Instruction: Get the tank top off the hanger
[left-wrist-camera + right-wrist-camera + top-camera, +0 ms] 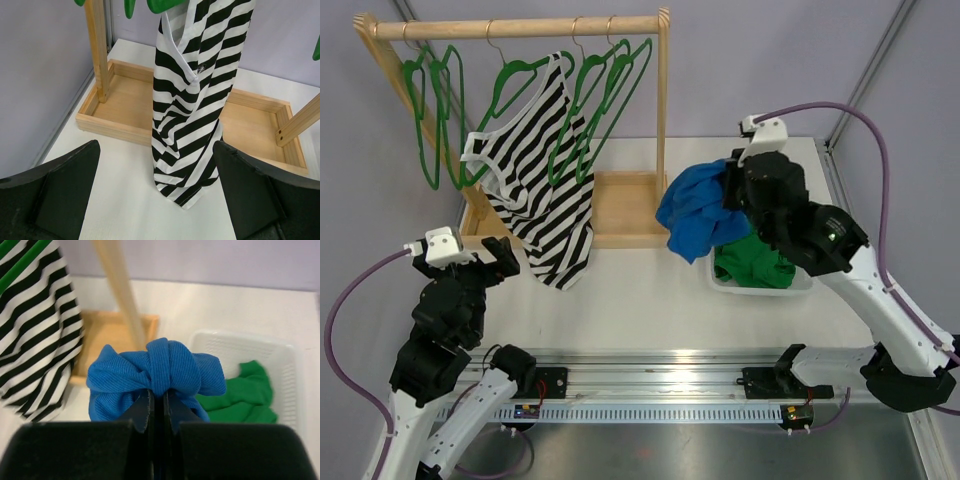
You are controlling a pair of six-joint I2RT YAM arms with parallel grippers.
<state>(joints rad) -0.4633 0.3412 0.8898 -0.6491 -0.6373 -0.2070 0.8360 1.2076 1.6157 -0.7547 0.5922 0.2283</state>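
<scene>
While the striped tank top [535,190] hung from a green hanger [520,80] on the wooden rack [520,27], the overhead view showed the left hand [505,262] just beside its lower hem, fingers spread wide and empty. The right hand [730,190] sat well apart to the right, above a white basket [760,285] on the worktop [650,300].

From the left wrist, the tank top draped down between the parted fingers [75,170], its hem in front of the rack's tray base [115,132].

From the right wrist, the hand was pinched tight on a bunched blue garment [155,370], with the tank top off to the left and a green garment [245,395] in the basket.
</scene>
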